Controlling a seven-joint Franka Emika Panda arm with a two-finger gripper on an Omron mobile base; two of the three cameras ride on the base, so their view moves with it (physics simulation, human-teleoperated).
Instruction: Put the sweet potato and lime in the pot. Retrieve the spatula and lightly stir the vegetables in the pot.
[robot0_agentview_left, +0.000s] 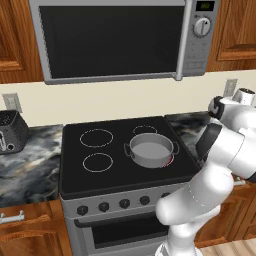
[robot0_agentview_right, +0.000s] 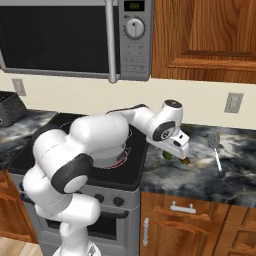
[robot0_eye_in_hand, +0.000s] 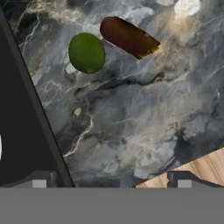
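Observation:
The silver-grey pot (robot0_agentview_left: 150, 149) stands on the front right burner of the black stove (robot0_agentview_left: 100, 175), with nothing in it. On the marble counter right of the stove lie the green lime (robot0_eye_in_hand: 86, 52) and the brown-orange sweet potato (robot0_eye_in_hand: 129, 37), close together. From the right base view the lime (robot0_agentview_right: 167, 155) and sweet potato (robot0_agentview_right: 185, 161) peek out under the hand. My gripper (robot0_agentview_right: 176, 151) hovers just above them, open, with nothing between its fingers (robot0_eye_in_hand: 186, 179). The spatula (robot0_agentview_right: 215, 147) lies flat on the counter further right.
A microwave (robot0_agentview_left: 115, 40) hangs above the stove. A dark toaster (robot0_agentview_left: 11, 131) sits on the counter at far left. The stove's edge (robot0_eye_in_hand: 26, 96) runs along the left of the hand view. The counter (robot0_agentview_right: 220, 180) has bare room around the spatula.

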